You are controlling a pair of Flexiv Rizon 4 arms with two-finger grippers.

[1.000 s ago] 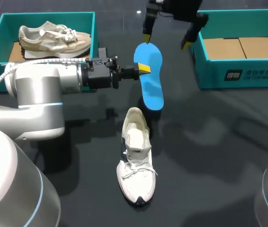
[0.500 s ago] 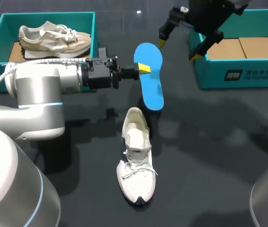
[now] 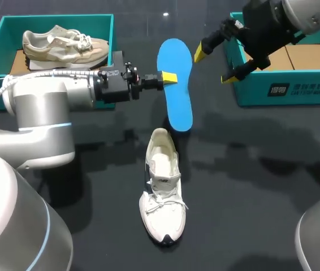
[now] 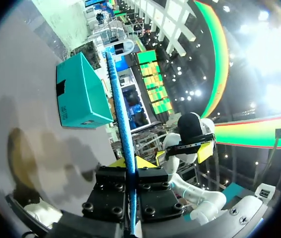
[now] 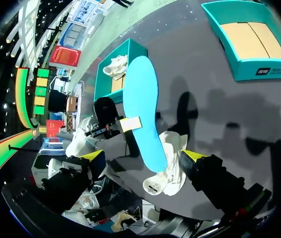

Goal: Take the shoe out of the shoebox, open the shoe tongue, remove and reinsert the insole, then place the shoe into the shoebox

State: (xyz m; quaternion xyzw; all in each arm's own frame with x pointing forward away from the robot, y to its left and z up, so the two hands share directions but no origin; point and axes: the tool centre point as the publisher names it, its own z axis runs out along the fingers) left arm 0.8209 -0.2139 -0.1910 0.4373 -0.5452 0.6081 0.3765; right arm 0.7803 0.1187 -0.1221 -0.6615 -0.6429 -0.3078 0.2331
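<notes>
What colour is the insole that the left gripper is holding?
Bright blue. The insole, pinched in the left gripper, shows best in the head view.

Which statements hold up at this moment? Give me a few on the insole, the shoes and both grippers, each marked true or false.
1. The left gripper is shut on the blue insole. True.
2. The right gripper grips the insole too. False: it is open and apart from the insole, beside the right shoebox.
3. The white shoe lies on the table, outside both boxes. True.
4. The left shoebox is empty. False: a beige shoe lies in it.
</notes>
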